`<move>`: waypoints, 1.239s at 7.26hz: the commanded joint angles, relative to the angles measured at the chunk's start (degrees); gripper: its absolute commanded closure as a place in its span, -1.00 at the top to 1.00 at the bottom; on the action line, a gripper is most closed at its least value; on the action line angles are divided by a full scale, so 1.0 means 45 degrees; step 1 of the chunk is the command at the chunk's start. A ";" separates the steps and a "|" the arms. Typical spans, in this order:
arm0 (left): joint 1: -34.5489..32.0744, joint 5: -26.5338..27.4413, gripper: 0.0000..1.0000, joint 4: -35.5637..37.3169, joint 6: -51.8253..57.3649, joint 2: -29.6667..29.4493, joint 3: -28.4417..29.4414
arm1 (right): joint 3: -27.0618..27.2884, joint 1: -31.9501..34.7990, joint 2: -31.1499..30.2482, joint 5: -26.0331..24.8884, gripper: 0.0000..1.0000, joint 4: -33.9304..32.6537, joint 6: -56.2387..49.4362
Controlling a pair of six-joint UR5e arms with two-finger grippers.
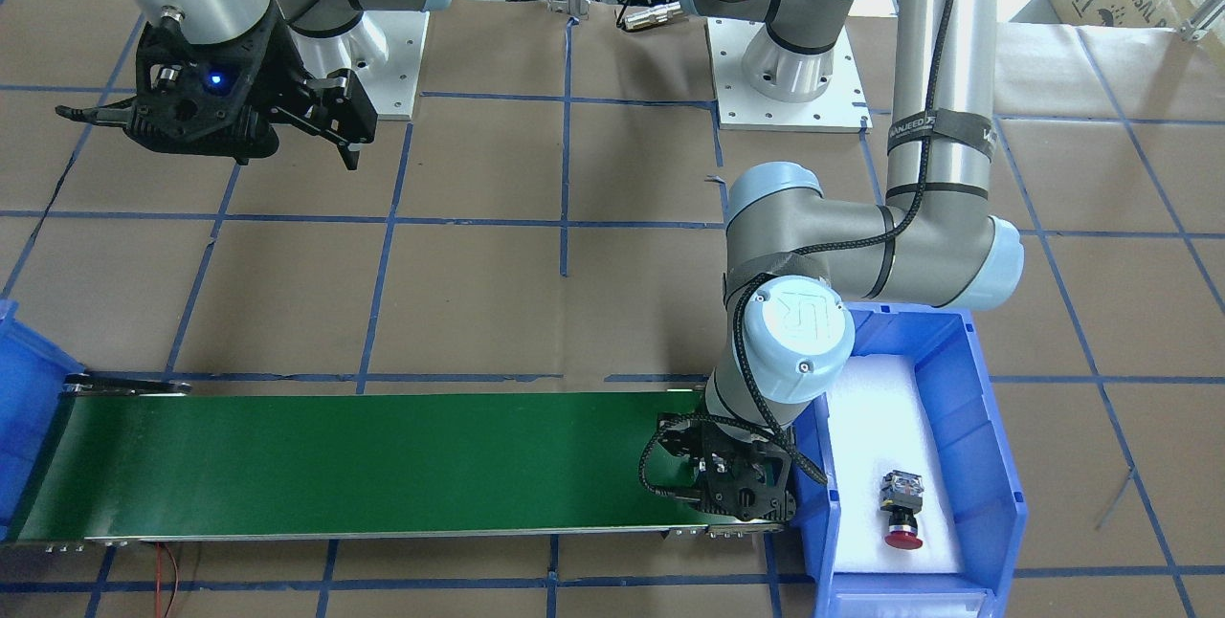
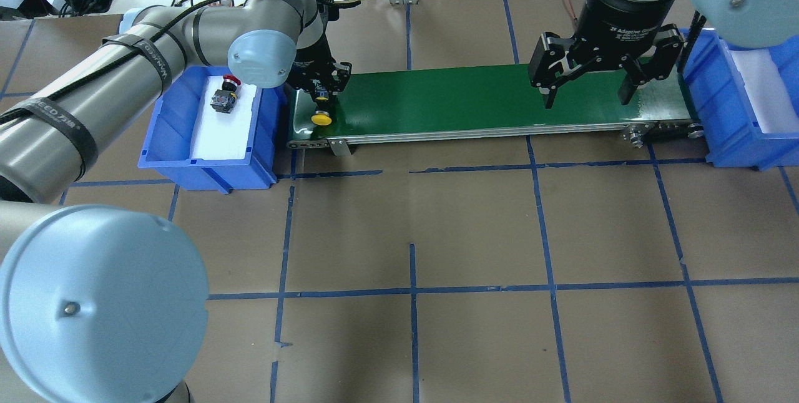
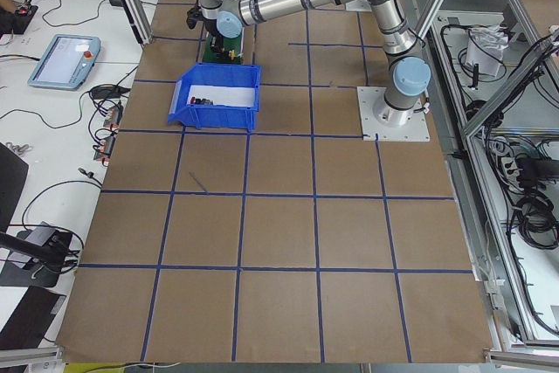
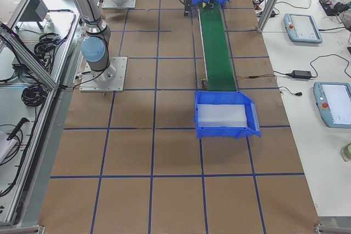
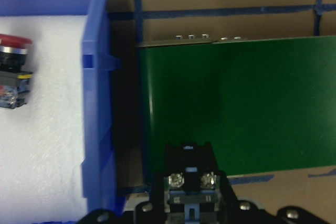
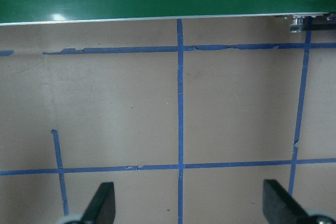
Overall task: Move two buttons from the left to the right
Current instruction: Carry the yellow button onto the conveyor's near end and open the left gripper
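My left gripper (image 2: 319, 86) hangs over the left end of the green conveyor belt (image 2: 468, 100), shut on the yellow button (image 2: 322, 118). The button's yellow cap points toward the belt's near edge. In the left wrist view its grey-black block (image 5: 190, 179) with two screws sits between the fingers. The red button (image 2: 225, 94) lies on its side on white foam in the left blue bin (image 2: 206, 160), also seen as red button (image 1: 902, 505) from the front. Over the table in front of the belt, my right gripper (image 2: 587, 100) is open and holds nothing.
A second blue bin (image 2: 743, 122) with white foam stands at the belt's right end. Brown table covering with blue tape lines (image 2: 412, 291) spreads in front of the belt. Both arm bases (image 1: 790, 63) are bolted in front of the belt.
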 commanded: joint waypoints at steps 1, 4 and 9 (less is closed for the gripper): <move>-0.0066 0.0094 0.99 0.0215 0.0031 -0.0091 -0.0012 | 0.0025 0.0002 -0.0019 0.0018 1.00 0.0029 0.0014; -0.0106 0.0113 1.00 -0.1356 0.0012 0.1518 0.0046 | 0.0025 0.0002 0.0000 0.0038 1.00 0.0029 0.0014; 0.3304 0.0093 0.99 -0.2717 0.3428 0.4678 -0.1457 | 0.0238 -0.0017 -0.0019 0.0096 1.00 -0.0028 0.0053</move>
